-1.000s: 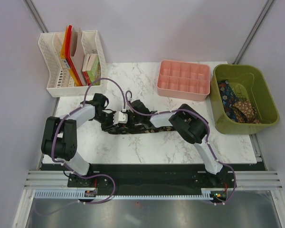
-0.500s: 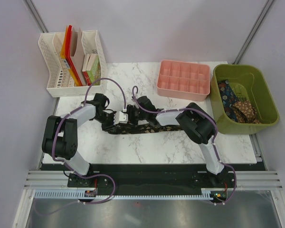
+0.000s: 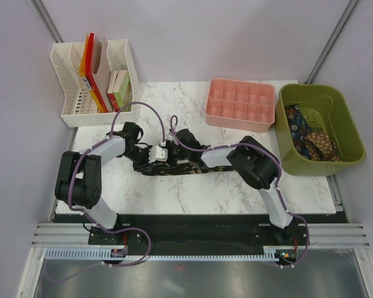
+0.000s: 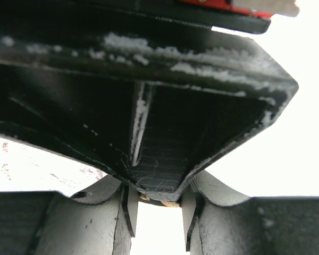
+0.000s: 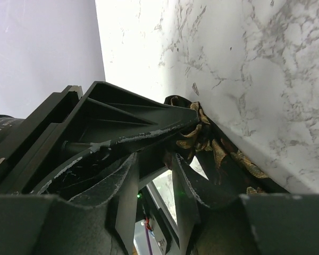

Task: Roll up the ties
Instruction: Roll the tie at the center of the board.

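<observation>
On the marble table (image 3: 193,192), seen from above, your right pincer (image 3: 176,151) has risen a little over the last second, and its elbow has drawn to the right. The left pincer (image 3: 150,158) stays over the left end of the dark patterned tie (image 3: 186,169), which lies stretched left to right across the middle. The other ties (image 3: 311,139) sit in the green bin (image 3: 348,118) at the far right. Judge this as a let-go and regrip partway into the roll, so most of the length is yet to be wound. In the left wrist view a black part blocks nearly everything. The fingers (image 4: 125,212) stand a narrow gap apart with a scrap of gold-brown pattern at their tips, and you cannot tell whether they pinch it. In the right wrist view the jaws stand apart with nothing between them. The tie's bunched end lies just beside the outer face of one finger (image 5: 186,191), not in the gap.
</observation>
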Robot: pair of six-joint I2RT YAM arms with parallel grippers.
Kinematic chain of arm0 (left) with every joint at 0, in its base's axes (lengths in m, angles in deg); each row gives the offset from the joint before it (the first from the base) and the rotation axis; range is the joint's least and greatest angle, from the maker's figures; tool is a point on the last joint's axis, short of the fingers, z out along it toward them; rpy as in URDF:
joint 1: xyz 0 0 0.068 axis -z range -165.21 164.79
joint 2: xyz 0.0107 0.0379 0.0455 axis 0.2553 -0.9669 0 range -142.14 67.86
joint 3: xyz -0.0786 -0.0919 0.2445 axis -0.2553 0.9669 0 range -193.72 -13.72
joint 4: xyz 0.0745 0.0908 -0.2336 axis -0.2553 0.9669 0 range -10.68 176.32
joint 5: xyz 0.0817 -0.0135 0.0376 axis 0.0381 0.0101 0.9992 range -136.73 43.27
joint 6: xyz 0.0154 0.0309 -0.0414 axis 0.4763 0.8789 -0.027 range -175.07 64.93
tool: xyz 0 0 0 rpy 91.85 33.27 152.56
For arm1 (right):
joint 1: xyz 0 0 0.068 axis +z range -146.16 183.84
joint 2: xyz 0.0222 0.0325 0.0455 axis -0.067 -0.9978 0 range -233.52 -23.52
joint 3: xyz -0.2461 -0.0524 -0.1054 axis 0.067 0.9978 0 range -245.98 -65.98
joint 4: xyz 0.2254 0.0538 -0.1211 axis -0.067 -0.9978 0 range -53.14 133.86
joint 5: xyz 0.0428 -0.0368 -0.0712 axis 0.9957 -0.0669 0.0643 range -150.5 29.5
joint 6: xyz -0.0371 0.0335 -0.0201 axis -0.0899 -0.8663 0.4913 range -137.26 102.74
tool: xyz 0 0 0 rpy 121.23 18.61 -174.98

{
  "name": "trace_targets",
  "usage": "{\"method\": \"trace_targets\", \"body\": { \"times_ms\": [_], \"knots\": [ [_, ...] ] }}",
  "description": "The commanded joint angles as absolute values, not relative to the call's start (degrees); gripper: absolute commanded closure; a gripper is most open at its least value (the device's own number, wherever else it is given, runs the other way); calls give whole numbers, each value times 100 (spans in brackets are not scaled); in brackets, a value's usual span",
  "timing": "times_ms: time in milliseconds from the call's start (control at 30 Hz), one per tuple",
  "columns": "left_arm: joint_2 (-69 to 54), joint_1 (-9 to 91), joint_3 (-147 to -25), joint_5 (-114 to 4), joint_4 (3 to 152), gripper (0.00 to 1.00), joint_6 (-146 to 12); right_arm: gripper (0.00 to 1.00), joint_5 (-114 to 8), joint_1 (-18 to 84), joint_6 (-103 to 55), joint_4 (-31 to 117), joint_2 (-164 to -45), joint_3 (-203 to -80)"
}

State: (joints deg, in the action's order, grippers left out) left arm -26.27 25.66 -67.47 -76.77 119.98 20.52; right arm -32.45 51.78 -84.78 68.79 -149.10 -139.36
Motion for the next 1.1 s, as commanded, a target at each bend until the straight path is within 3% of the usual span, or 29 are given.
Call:
{"method": "trace_targets", "body": {
  "times_ms": [0, 867, 967, 1000, 1067],
  "knots": [
    [-2899, 2604, -6557, -7231, 12159, 67, 1919, 62, -3361, 5227, -8406, 6909, -15035, -13884],
    [-2785, 2604, -6557, -7090, 12116, 67, 1973, 56, -3378, 5236, -8388, 7023, -15184, -14024],
    [-2785, 2604, -6575, -7046, 11932, 69, 1771, 65, -3378, 5236, -8362, 7111, -15298, -14112],
    [-2768, 2604, -6592, -7055, 11896, 69, 1744, 77, -3405, 5227, -8335, 7111, -15325, -14138],
    [-2750, 2604, -6566, -7046, 11826, 69, 1717, 87, -3423, 5201, -8256, 7111, -15369, -14209]
  ]
}}
